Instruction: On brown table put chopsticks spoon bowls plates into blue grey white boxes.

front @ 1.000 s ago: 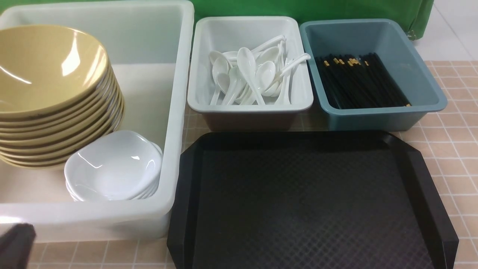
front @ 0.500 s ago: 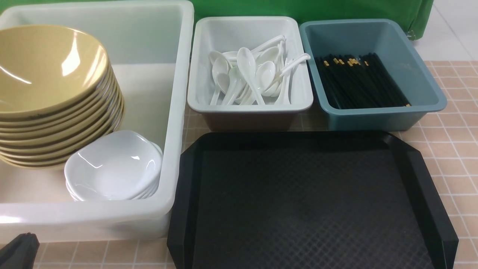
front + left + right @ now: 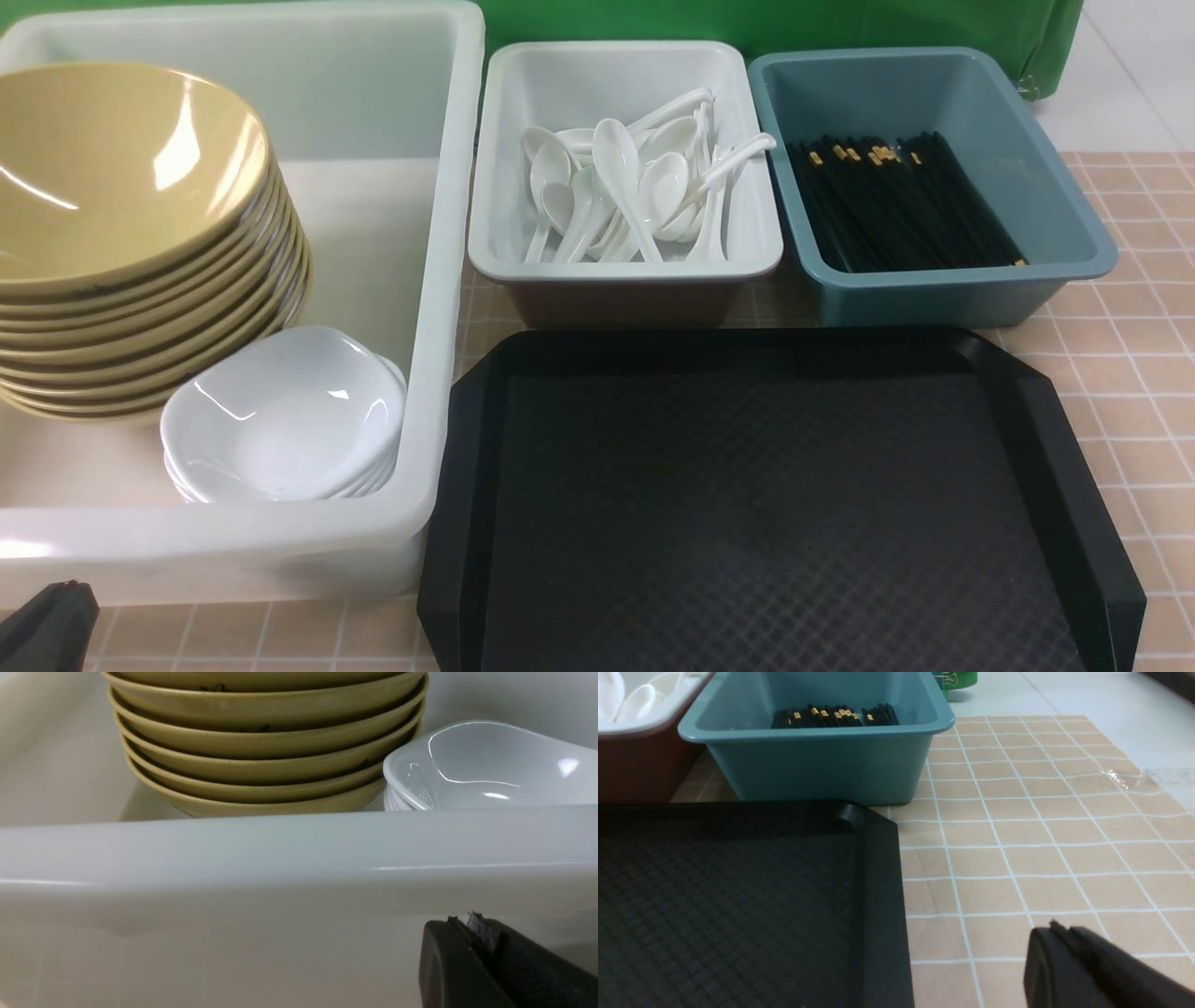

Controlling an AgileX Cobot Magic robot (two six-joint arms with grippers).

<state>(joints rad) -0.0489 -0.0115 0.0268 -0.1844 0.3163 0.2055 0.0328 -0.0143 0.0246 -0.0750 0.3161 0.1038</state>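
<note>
The large white box [image 3: 448, 280] at the left holds a stack of several olive-yellow bowls [image 3: 121, 187] and a stack of small white plates [image 3: 289, 411]. White spoons [image 3: 625, 187] lie heaped in the grey box [image 3: 485, 233]. Black chopsticks [image 3: 896, 201] fill the blue box [image 3: 1074, 252]. My left gripper [image 3: 51, 621] sits shut and empty at the bottom left corner, just outside the white box's near wall [image 3: 280, 858]. My right gripper [image 3: 1057, 931] is shut, empty, low over the brown table [image 3: 1041, 826] beside the tray; it is out of the front view.
A black textured tray [image 3: 766, 504] with a raised rim fills the front centre, and its right rim [image 3: 882, 896] lies beside my right gripper. Green cloth [image 3: 840, 23] hangs behind the boxes. The table's right edge meets a pale floor [image 3: 1111, 700].
My left gripper has dropped lower in the bottom left corner of the front view over the first half second, then held still. Nothing else moved.
</note>
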